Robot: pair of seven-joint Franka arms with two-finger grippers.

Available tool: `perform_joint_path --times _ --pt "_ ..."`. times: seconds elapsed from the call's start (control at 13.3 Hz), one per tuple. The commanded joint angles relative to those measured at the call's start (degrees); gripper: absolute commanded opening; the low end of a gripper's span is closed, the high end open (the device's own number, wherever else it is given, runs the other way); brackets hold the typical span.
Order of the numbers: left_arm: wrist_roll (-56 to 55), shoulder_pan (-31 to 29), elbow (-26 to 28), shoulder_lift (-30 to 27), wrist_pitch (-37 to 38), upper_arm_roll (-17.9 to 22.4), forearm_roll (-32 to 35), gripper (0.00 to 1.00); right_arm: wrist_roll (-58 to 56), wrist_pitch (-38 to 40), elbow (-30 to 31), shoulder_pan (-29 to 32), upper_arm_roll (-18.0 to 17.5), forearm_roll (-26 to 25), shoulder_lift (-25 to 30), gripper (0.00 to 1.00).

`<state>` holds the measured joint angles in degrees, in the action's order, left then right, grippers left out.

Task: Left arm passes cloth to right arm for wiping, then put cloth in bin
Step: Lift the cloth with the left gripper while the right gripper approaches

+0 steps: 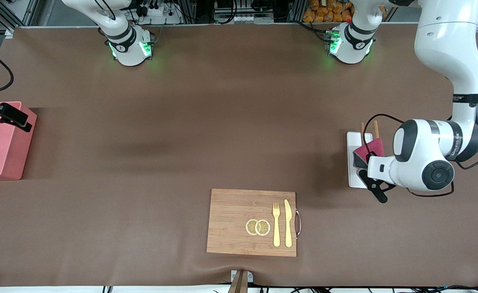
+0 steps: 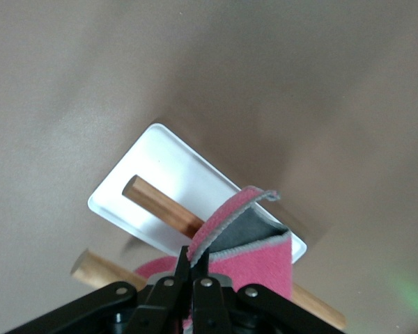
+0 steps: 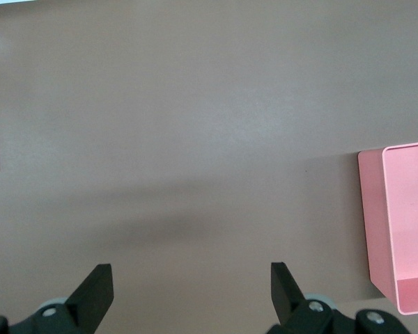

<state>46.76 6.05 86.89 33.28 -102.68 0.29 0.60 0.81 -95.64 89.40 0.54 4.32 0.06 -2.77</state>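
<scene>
The wooden board (image 1: 252, 222), with fork (image 1: 276, 224), knife (image 1: 288, 223) and two lemon slices (image 1: 258, 227), lies nearest the front camera, unwiped as far as can be judged. The task looks barely begun: handover, wiping and binning all remain. The bin (image 1: 1, 152) sits at the right arm's end of the table, and the right gripper (image 3: 188, 296) waits over bare table just beside it, fingers spread wide and empty. The left gripper (image 2: 193, 268), over the white-based rack (image 2: 164, 170) with thick wooden rods, pinches a lifted corner of the cloth (image 2: 261, 268), pink-red with a grey underside, partly draped over the rods.
</scene>
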Motion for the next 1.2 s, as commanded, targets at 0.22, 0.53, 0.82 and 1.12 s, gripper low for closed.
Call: perform_joint_path --times 0.22,0.53,0.82,1.12 --pt "-8.1 -0.1 0.0 -6.3 6.3 -0.1 0.2 0.00 0.5 0.6 -1.4 1.5 -0.4 2.5 -0.7 1.00" --pt "-18.1 -1.1 0.0 -13.7 12.1 0.0 0.1 0.00 0.5 0.9 -1.3 1.7 -0.4 2.6 -0.7 1.00" --pt "-24.0 -0.9 -0.1 -19.8 13.3 -0.6 -4.0 0.00 -0.2 1.0 -1.3 1.5 -0.4 2.3 -0.7 1.00" --pt "-37.0 -0.3 -0.1 -19.2 13.4 -8.7 -12.2 0.00 3.3 2.0 -0.7 0.9 -0.5 2.5 -0.7 1.00"
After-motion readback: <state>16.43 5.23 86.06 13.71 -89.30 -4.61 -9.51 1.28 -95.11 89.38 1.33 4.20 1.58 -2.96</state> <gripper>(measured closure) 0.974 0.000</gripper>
